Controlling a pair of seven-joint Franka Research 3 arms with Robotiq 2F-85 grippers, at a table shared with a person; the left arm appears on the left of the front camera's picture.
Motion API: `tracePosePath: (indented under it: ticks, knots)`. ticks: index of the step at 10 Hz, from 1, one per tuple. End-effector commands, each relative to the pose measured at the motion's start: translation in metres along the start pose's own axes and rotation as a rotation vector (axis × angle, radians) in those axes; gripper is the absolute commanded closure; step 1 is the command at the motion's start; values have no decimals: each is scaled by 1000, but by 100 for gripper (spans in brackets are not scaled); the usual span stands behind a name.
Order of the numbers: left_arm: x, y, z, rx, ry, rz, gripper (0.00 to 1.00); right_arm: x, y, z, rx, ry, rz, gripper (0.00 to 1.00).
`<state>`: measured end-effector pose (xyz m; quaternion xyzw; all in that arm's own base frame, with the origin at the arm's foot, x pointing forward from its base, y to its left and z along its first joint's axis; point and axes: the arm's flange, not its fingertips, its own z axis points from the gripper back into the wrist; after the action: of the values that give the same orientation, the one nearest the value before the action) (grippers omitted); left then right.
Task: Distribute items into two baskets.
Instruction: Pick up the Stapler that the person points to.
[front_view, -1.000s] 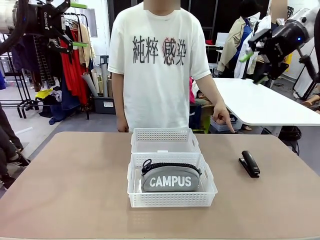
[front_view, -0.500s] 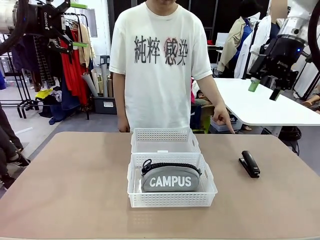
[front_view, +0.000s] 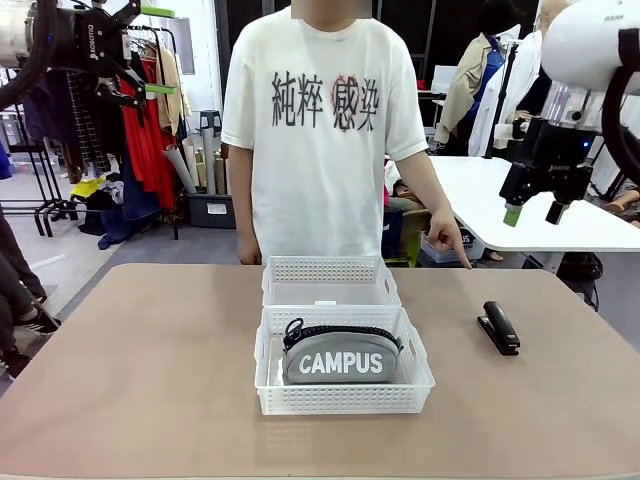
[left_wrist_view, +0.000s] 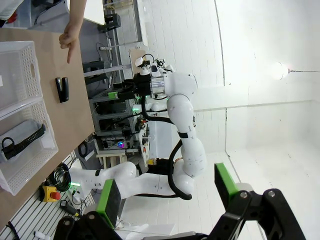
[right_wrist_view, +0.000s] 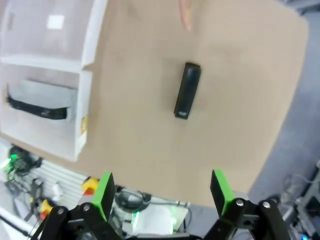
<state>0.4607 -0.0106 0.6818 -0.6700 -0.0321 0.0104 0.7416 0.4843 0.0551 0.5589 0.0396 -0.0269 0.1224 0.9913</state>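
The grey CAMPUS pouch (front_view: 340, 358) lies in the near white basket (front_view: 340, 400); the far basket (front_view: 325, 270) behind it holds nothing. The black stapler (front_view: 499, 327) lies on the table to the right. My right gripper (front_view: 533, 212) hangs open, high above the table's right side, pointing down. In its wrist view the open fingers (right_wrist_view: 162, 192) frame the stapler (right_wrist_view: 187, 90) far below, with the pouch (right_wrist_view: 37, 100) at the left. My left gripper (front_view: 140, 50) stays open, raised at the top left. The left wrist view shows its open fingers (left_wrist_view: 167, 192), the stapler (left_wrist_view: 61, 89) and the pouch (left_wrist_view: 22, 140).
A person stands at the far edge, one hand (front_view: 445, 238) pointing a finger down toward the stapler; the fingertip (right_wrist_view: 185, 15) also shows from the right wrist. A white table (front_view: 520, 205) stands behind at the right. Bare brown tabletop (front_view: 150, 370) surrounds the baskets.
My right arm has swung its gripper from facing sideways to pointing straight down and lowered it somewhat. The left arm, the items and the baskets have not moved.
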Motion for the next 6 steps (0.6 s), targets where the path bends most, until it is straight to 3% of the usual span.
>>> tracePosePath:
  ticks: [1,6]
  knots:
    - [-2,-2,1,-9,2,6,0,0,2,8,8,35,-14,0]
    - [-2,-2,1,-9,2,6,0,0,2,8,8,35,-14,0]
